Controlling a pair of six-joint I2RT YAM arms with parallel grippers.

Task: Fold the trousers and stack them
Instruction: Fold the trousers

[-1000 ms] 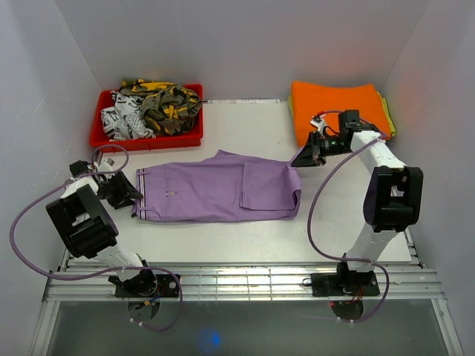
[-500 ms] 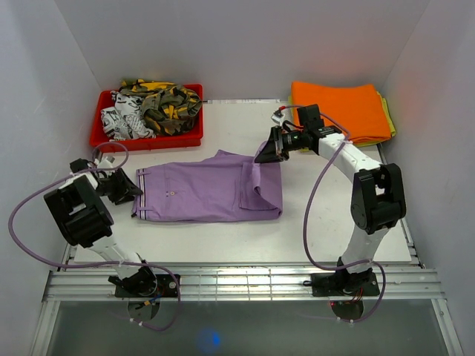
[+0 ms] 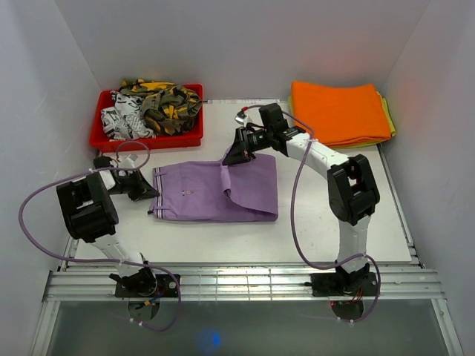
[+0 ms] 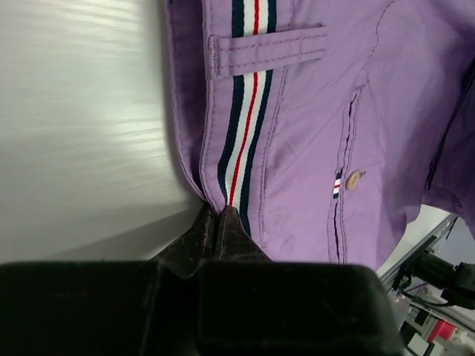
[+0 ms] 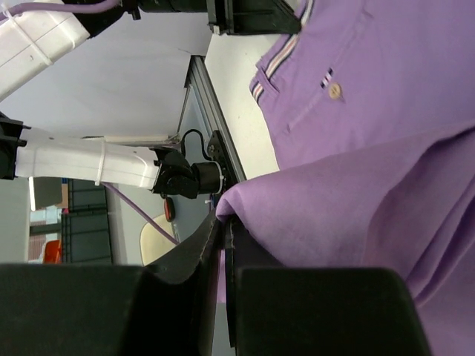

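The lilac-purple trousers [image 3: 200,194] lie partly folded in the middle of the table, waistband to the left. My left gripper [image 3: 151,194] sits low at the waistband's left edge. In the left wrist view it [image 4: 217,212] is shut on the striped waistband of the trousers [image 4: 312,111]. My right gripper [image 3: 232,156] hovers over the back middle of the garment, holding the leg end lifted and folded over to the left. In the right wrist view it [image 5: 223,219] is shut on a fold of the trousers [image 5: 356,200].
A red bin [image 3: 171,140] at the back left holds camouflage and black-and-white patterned garments [image 3: 159,104]. A stack of orange cloth [image 3: 338,111] lies at the back right, with yellow-green cloth [image 3: 389,122] showing at its right edge. White walls enclose the table on three sides.
My right gripper has carried the leg end leftward over the trousers, making the fold shorter. My left gripper has shut on the waistband, and that end has shifted a little to the right.
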